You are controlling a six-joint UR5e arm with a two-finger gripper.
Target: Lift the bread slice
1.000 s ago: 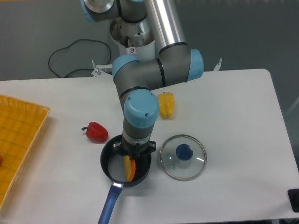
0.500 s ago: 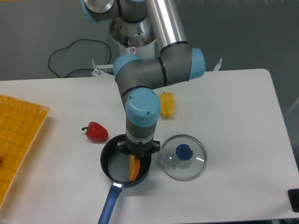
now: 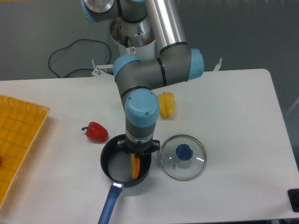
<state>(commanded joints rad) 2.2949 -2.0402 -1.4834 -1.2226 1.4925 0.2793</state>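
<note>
Arm's wrist has slid a bit to the right vs a sec ago, then barely moved in the last half sec. Gripper (image 3: 136,155), low centre of frame, went with it, now over the right part of the pan (image 3: 108,163). Bread slice (image 3: 135,167) inside shifted right too and shows narrower, more edge-on, orange crust twd the viewer.

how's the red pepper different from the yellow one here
The red pepper is red, rounder, and shows a dark stem; the yellow pepper is yellow, blockier and ribbed, with no stem in view. The red pepper lies left of the pot, close to its rim; the yellow pepper lies farther back, partly hidden by the arm. Both rest on the white table, outside the pot.
</note>
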